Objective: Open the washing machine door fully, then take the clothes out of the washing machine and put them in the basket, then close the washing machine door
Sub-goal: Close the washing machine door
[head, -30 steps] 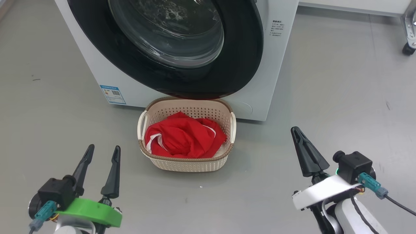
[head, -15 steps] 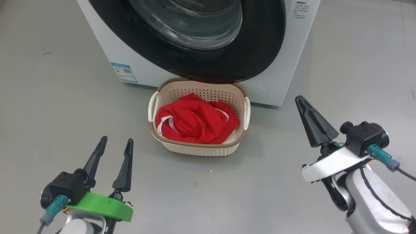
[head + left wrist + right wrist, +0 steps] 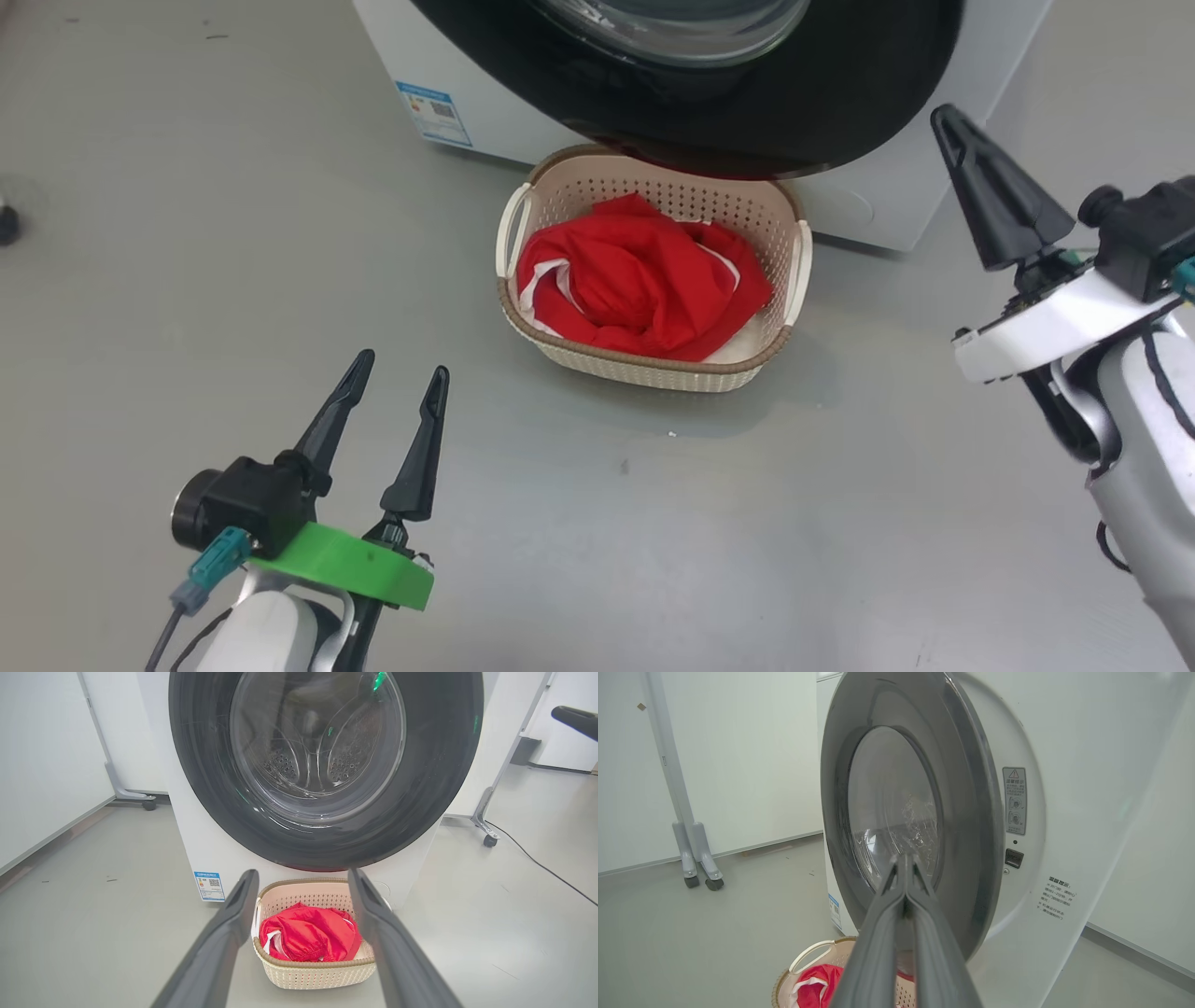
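**Head view.** The washing machine [image 3: 523,126] stands at the top of the frame, white, with a blue label [image 3: 434,112] at its lower front corner. The washing machine door [image 3: 840,112], with its glossy black rim, overhangs the far edge of the basket [image 3: 644,373]. The basket sits on the grey floor [image 3: 233,280] just in front of the machine. The clothes [image 3: 644,280], bright red with white trim, lie bundled inside the basket. The left gripper [image 3: 403,364] hangs at lower left, well apart from the basket, jaws spread wide and empty. The right gripper [image 3: 945,117] is raised at the right, near the door's rim, jaws pressed together with nothing between them.

**Left wrist view.** The door faces the camera squarely and lies across the machine's opening. The perforated drum [image 3: 322,760] shows through the glass bowl. Whether the door is latched cannot be told. The basket with the red clothes appears between the two spread fingers, directly beneath the door's lowest point. A finger of the right gripper enters at the upper right corner. A wheeled frame [image 3: 486,830] stands to the right of the machine.

**Right wrist view.** The two fingers meet tip to tip and point at the door's glass, holding nothing. Whether the tips touch the glass cannot be told. A warning sticker [image 3: 1014,794] sits on the white front just right of the door's rim. A basket handle and red cloth show at the bottom edge.
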Available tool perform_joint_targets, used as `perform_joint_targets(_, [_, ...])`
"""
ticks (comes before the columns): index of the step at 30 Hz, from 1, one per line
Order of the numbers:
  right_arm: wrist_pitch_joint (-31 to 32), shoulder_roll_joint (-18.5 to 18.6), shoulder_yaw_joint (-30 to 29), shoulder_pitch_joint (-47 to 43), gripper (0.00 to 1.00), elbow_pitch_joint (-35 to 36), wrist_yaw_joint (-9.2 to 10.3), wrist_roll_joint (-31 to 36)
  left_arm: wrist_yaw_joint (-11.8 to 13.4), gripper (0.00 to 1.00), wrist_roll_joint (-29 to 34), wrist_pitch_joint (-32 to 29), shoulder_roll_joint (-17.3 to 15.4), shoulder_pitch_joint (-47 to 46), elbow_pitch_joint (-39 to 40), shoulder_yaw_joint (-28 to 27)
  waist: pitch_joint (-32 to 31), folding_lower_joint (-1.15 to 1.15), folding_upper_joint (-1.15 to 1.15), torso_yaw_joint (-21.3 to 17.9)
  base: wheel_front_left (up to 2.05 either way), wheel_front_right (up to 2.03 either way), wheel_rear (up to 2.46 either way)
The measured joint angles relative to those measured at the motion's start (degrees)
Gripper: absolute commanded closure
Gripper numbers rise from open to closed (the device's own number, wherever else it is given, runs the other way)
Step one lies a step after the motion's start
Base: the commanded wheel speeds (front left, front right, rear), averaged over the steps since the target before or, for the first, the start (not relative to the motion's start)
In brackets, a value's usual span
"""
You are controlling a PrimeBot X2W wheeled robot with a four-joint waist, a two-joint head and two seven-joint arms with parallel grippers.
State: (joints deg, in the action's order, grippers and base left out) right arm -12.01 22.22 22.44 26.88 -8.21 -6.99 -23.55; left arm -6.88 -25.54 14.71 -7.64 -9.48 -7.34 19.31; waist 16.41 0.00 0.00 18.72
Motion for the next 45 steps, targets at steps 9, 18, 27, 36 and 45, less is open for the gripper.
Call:
perform_joint_targets(9, [1.83,3.82,-0.77,6.50,1.00,-2.05,0.00,-1.02,-0.02,0.00,-0.16,0.00,2.48,-2.65,-0.04,0.58,4.51,0.00,0.00,4.31,0.00,0.00,0.00])
perform_joint_targets(18, [3.23,7.04,0.66,13.04,1.00,-4.15,0.00,-2.19,-0.05,0.00,-3.04,0.00,4.24,-4.03,-0.08,-0.03,9.23,0.00,0.00,7.91,0.00,0.00,0.00])
perform_joint_targets(27, [3.64,8.55,0.65,17.35,1.00,-7.33,0.00,-3.13,-0.07,0.00,-4.72,0.00,4.66,-5.42,0.36,0.12,12.20,0.00,0.00,9.66,0.00,0.00,0.00])
perform_joint_targets(36, [4.14,9.03,-0.49,21.34,1.00,-10.12,-0.52,-3.15,-0.21,0.00,-5.08,0.00,4.82,-6.93,0.43,2.04,14.15,0.00,0.00,10.17,0.00,0.00,0.00])
perform_joint_targets(45, [4.04,10.95,-2.70,25.51,1.00,-13.57,0.58,-2.46,-0.31,0.00,-5.08,0.00,4.92,-8.12,0.12,3.39,15.83,0.00,0.00,10.96,0.00,0.00,0.00])
